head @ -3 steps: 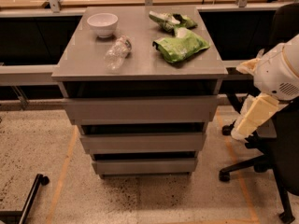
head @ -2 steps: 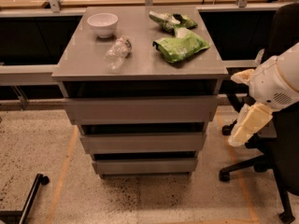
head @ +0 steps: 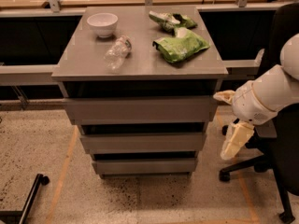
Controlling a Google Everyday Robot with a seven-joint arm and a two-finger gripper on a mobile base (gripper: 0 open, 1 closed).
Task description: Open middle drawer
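The grey cabinet has three handleless drawers, all shut. The middle drawer [head: 142, 143] is the medium-height front, between the tallest top front [head: 140, 109] and the shortest bottom front [head: 145, 166]. My gripper [head: 230, 120] hangs to the right of the cabinet, at about the height of the top drawer and a little clear of the cabinet's side. Its cream fingers [head: 236, 141] stand apart, open and empty. It touches no drawer.
On the cabinet top [head: 84, 62] lie a white bowl [head: 102, 23], a clear plastic bottle [head: 117, 52] on its side and two green snack bags [head: 181, 46] [head: 171, 19]. A black office chair [head: 280, 143] stands right behind the arm. A black caster [head: 41, 178] is at lower left.
My gripper has moved left and down, closer to the cabinet's right side. The drawers and the things on top have not moved.
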